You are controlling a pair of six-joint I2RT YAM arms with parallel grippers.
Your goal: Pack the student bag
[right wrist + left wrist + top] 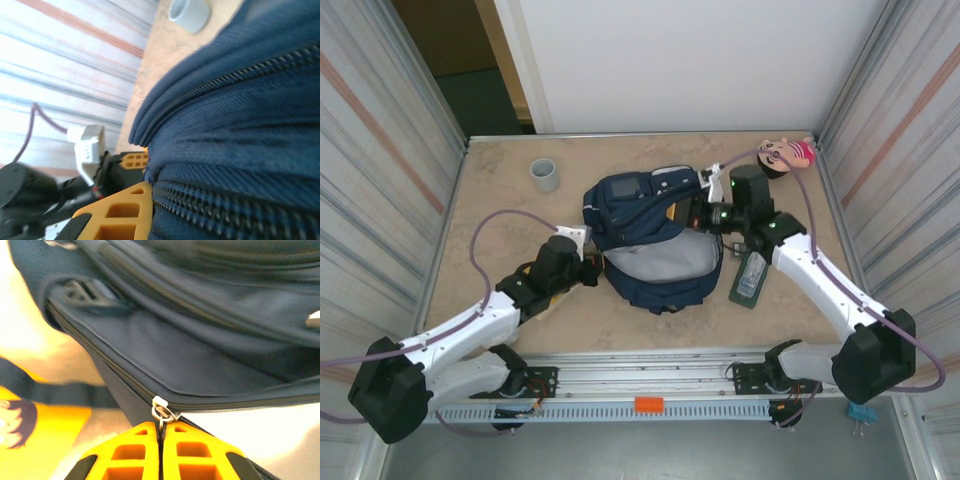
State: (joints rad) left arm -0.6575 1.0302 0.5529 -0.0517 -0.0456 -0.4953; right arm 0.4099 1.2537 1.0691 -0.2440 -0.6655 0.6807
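The student bag (650,235), a navy backpack, lies in the middle of the table with its grey lining showing at the front. At the bag's left edge my left gripper (592,262) has its yellow fingers (135,450) shut on the metal zipper pull (161,412) of a zipper that runs along the dark fabric. My right gripper (698,215) is at the bag's right side. One of its yellow fingers (125,210) presses against a fold of navy fabric (240,150) beside a coarse zipper; the other finger is hidden behind the fabric.
A grey cup (546,174) stands at the back left. At the back right corner lies a doll (785,155). A dark flat case (750,280) lies right of the bag, under the right arm. A yellow book (30,440) sits beneath the left arm.
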